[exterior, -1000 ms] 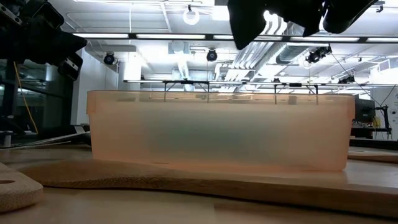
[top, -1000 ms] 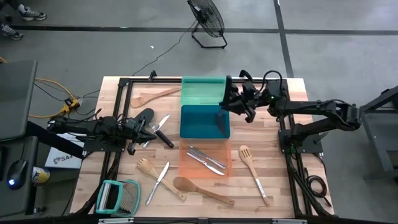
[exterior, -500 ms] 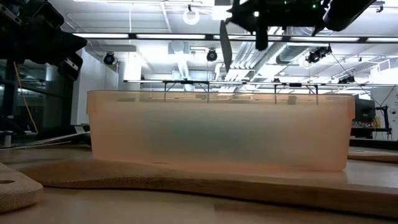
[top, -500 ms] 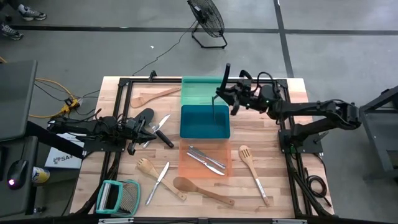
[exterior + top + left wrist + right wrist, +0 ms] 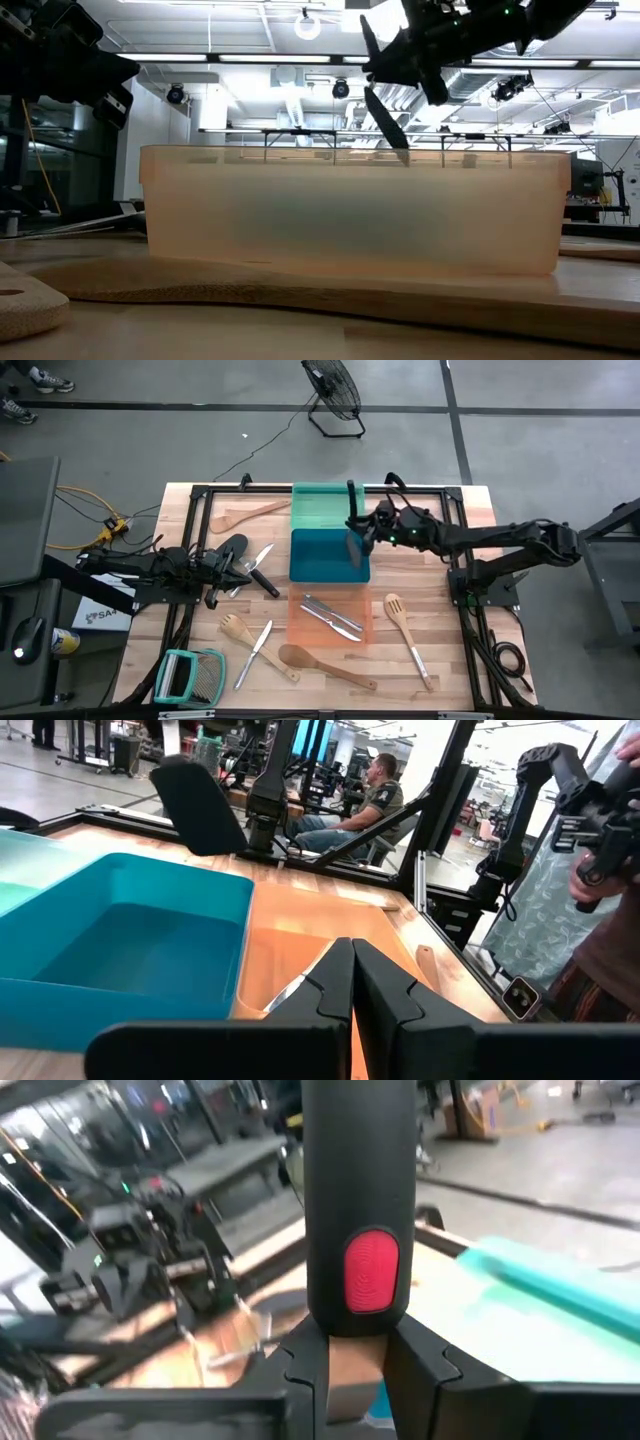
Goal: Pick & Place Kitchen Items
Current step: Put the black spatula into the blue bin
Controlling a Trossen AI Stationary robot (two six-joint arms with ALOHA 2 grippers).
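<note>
My right gripper (image 5: 365,529) reaches from the table's right over the blue tray (image 5: 318,565) and is shut on a black spatula (image 5: 351,520). The spatula's handle has a red oval (image 5: 371,1271), and its blade (image 5: 385,120) hangs above the tray. My left gripper (image 5: 245,563) rests shut at the table's left (image 5: 352,960), beside another black spatula (image 5: 228,549) and a metal knife (image 5: 262,554) lying flat. Metal utensils (image 5: 332,617) lie in the orange tray (image 5: 300,635). My right gripper pinches the black handle's lower end (image 5: 360,1320), just under the red oval, between its two fingers (image 5: 300,1365). It comes in about level from the table's right, fingers across the handle. The spatula is lifted clear and tilted, blade down over the blue tray.
A green tray (image 5: 320,507) adjoins the blue one on the far side. On the wood lie a wooden spatula (image 5: 246,515), fork (image 5: 236,627), knife (image 5: 254,652), spoon (image 5: 320,665) and slotted spoon (image 5: 405,625). A green grater (image 5: 190,676) sits near left. People show beyond the table (image 5: 378,795).
My right gripper has moved toward the table's left, sunk a little and turned at the wrist. The black spatula has swung with it, from hanging straight down to a slant, still clear above the blue tray. The grip has stayed shut.
</note>
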